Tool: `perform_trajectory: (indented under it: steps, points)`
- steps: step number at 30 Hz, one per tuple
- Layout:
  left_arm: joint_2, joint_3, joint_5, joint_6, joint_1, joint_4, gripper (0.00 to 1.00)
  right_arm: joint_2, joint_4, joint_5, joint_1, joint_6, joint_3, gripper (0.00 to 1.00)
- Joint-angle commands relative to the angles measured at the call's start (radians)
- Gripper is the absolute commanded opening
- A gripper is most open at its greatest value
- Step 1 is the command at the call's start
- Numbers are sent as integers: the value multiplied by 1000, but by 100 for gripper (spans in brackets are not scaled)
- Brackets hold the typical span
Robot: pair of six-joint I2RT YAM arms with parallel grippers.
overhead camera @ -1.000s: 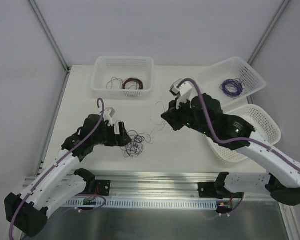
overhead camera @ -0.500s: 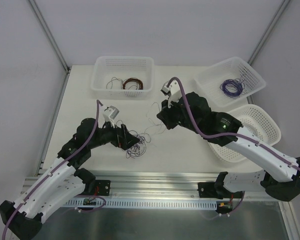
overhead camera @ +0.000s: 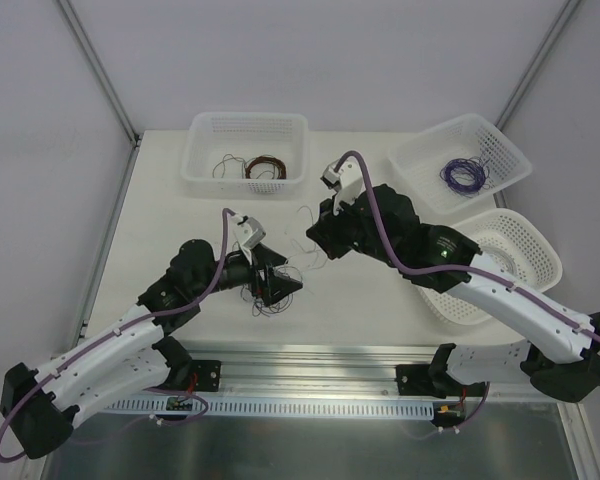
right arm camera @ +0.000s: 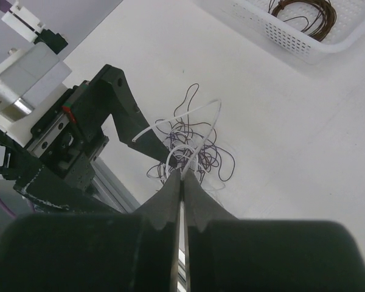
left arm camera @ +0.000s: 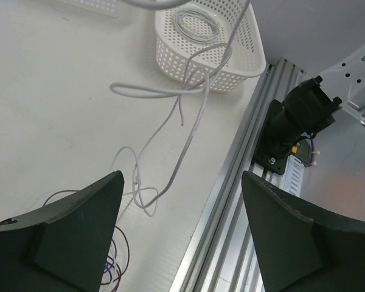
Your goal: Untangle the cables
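Clamps the right claw [overhead camera: 313, 233] shut at centre frame; spreads the left claw [overhead camera: 285, 284] wide, empty, just lower left. Likely aims to grasp the white wire [left arm camera: 147, 92] pinched by the right.

Left arm [overhead camera: 130, 335] stretched low toward mid-table, elbow bent; left gripper [left arm camera: 179, 182] with jaws wide apart, nothing between them; right arm [overhead camera: 500, 295] reaching inward, wrist pitched down; right gripper [right arm camera: 181, 173] closed tight, pinching a white wire [left arm camera: 146, 92]; grippers near, not touching.
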Motion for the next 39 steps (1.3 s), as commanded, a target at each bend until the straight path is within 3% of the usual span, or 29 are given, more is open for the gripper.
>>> perform_trajectory:
  steps: [1,4,5,6,7,13,17,27,39]
  points:
    - [47,15,-27,63,-35,131,79,-15,51,-23,2,27,-6,1]
    - [89,27,-49,54,-39,134,49,-22,45,-20,2,24,-16,1]
    - [95,29,-58,48,-39,132,24,-33,39,-15,0,23,-17,1]
    - [101,29,-108,39,-39,128,9,-41,22,-7,0,20,-20,1]
    - [103,30,-145,19,-39,117,0,-53,16,11,0,15,-25,1]
    - [123,46,-432,-41,-33,4,0,-171,-96,123,-8,-5,-80,1]
    - [141,53,-503,-92,7,-42,0,-263,-177,201,-17,-3,-109,1]
    - [297,61,-517,-216,220,-269,0,-432,-300,371,-40,-101,-37,1]
    - [314,35,-600,-236,401,-398,0,-515,-371,569,-43,-166,-5,1]
